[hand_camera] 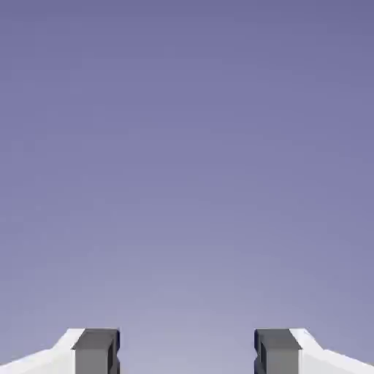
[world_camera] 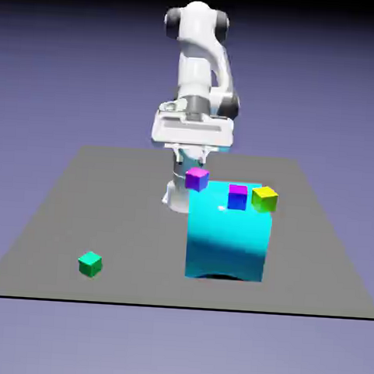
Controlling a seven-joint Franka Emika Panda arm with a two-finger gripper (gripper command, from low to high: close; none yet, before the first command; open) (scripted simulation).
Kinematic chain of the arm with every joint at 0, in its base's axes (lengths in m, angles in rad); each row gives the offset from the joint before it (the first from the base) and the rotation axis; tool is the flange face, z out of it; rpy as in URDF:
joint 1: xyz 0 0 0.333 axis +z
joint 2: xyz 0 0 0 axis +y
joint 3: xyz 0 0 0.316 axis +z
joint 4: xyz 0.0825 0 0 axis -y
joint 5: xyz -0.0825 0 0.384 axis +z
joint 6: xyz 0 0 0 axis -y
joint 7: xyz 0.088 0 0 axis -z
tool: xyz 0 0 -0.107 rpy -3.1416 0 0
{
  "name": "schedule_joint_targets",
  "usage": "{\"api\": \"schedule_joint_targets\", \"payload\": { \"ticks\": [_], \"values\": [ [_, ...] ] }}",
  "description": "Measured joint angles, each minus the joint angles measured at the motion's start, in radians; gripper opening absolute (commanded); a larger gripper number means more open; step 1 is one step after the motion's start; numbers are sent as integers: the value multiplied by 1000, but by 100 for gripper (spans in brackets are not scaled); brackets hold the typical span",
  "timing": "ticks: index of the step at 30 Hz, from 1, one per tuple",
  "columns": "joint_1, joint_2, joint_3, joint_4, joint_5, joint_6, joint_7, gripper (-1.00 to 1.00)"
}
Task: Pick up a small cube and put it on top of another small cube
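Exterior view: small green cube (world_camera: 90, 264) apparently alone on table (world_camera: 56, 213); pincer (hand_camera: 187, 350) agape.

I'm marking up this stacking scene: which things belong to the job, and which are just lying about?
Job:
green cube, alone near the exterior view's left front
gripper, open, nothing between its fingers
the small cube it goes on; I cannot tell which that is

Maybe just lying about:
purple cube
blue cube
yellow-green cube
big cyan block
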Motion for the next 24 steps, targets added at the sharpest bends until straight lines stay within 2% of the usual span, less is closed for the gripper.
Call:
{"api": "schedule_joint_targets", "payload": {
  "ticks": [24],
  "values": [
    [-238, 870, -274, 532, 164, -556, -75, 0]
  ]
}}
